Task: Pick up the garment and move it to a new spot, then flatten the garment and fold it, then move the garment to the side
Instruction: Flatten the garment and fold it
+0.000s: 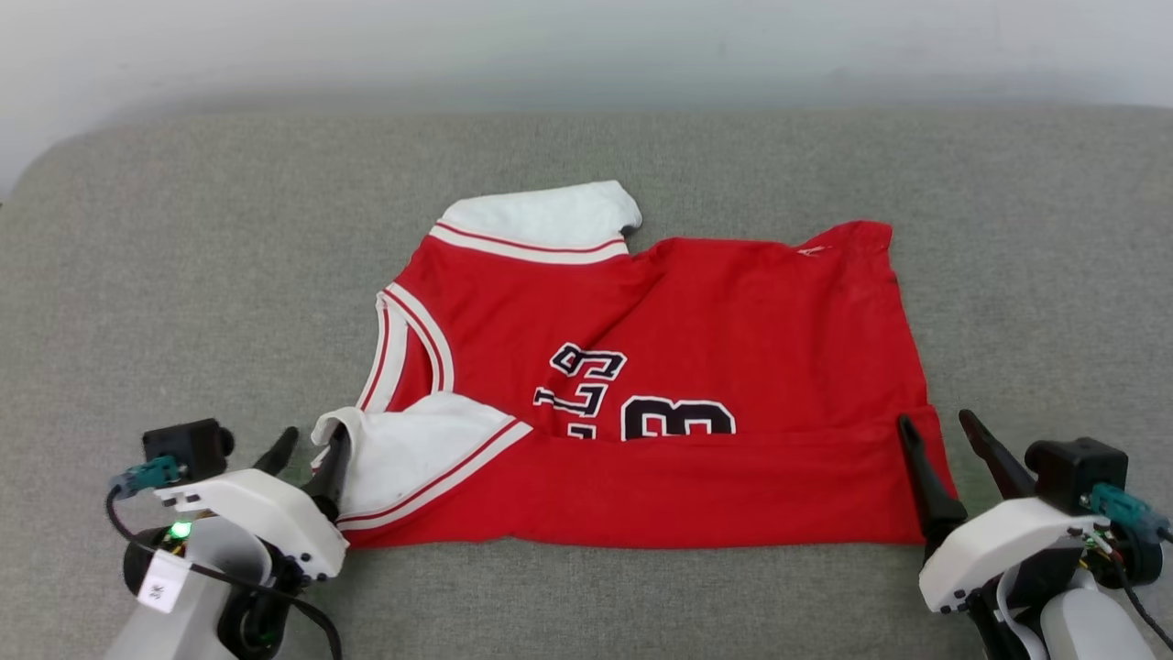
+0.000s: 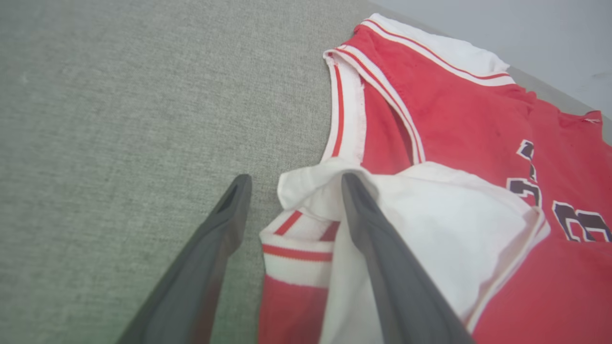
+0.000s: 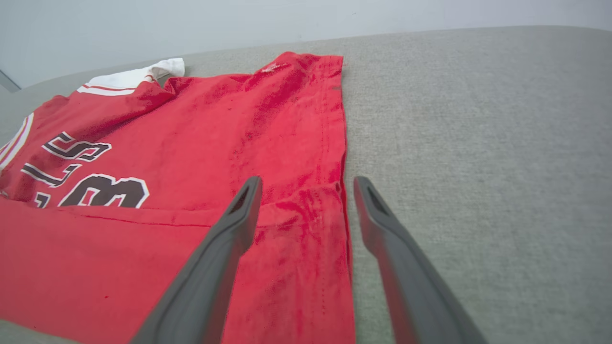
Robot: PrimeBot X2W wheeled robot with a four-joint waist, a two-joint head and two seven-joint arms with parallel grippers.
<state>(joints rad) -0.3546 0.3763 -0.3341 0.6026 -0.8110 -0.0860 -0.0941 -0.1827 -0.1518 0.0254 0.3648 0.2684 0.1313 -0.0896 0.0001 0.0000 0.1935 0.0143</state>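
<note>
The garment (image 1: 696, 348) is a red jersey with white sleeves and striped trim, lying on the grey cushion with its near long edge folded up over the black number. My left gripper (image 1: 312, 449) stands open at the near white sleeve (image 2: 430, 224); one finger lies on the sleeve cloth, the other over bare cushion. My right gripper (image 1: 935, 435) is open astride the near right corner of the garment (image 3: 306, 224), one finger over red cloth, the other over cushion. Neither holds the cloth.
A grey fabric cushion (image 1: 183, 275) spreads wide on all sides of the jersey, with a pale wall (image 1: 586, 46) behind its far edge. Its rounded left corner lies at the far left.
</note>
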